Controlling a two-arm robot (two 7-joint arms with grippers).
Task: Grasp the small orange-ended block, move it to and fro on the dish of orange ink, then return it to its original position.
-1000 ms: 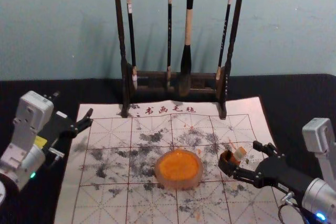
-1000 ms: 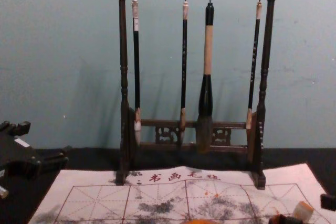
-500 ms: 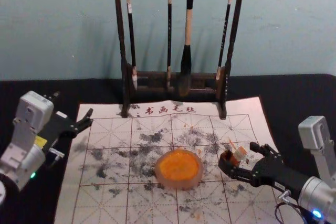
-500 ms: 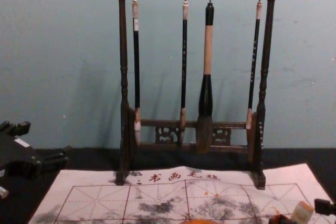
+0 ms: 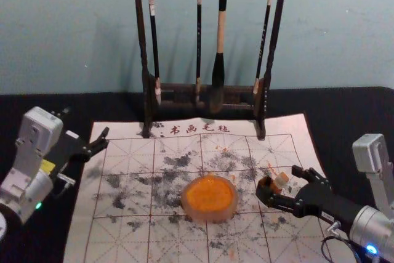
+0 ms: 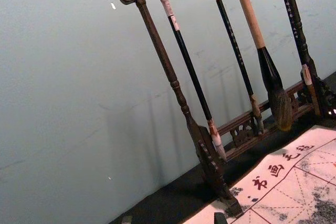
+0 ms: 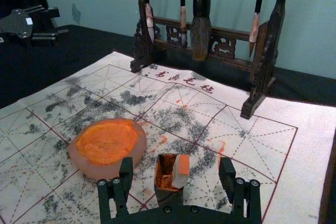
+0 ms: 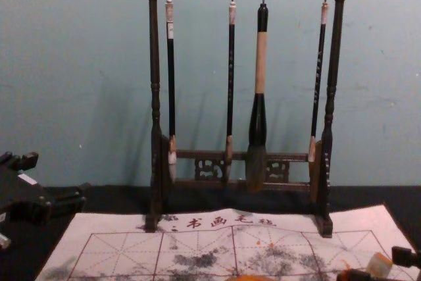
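My right gripper point(image 5: 279, 183) stands open around the dark box and the small block point(image 5: 281, 180) leaning in it, right of the orange ink dish point(image 5: 210, 194). In the right wrist view, the box point(image 7: 167, 195) and the block's whitish body with an orange end point(image 7: 184, 164) lie between the spread fingers of my right gripper point(image 7: 176, 166), with a gap on each side. The block point(image 8: 379, 265) also shows tilted at the chest view's lower right. My left gripper point(image 5: 86, 124) is parked at the left, open; in its wrist view the left gripper point(image 6: 173, 219) has just its fingertips showing.
The brush rack point(image 5: 203, 89) with several hanging brushes stands at the back of the ink-stained gridded mat point(image 5: 123, 183). Black cloth point(image 5: 351, 115) covers the table around the mat. Bare mat lies between dish and rack.
My right gripper has shifted slightly, its far finger drawing a little leftward in the head view. The block, dish and left arm keep their places.
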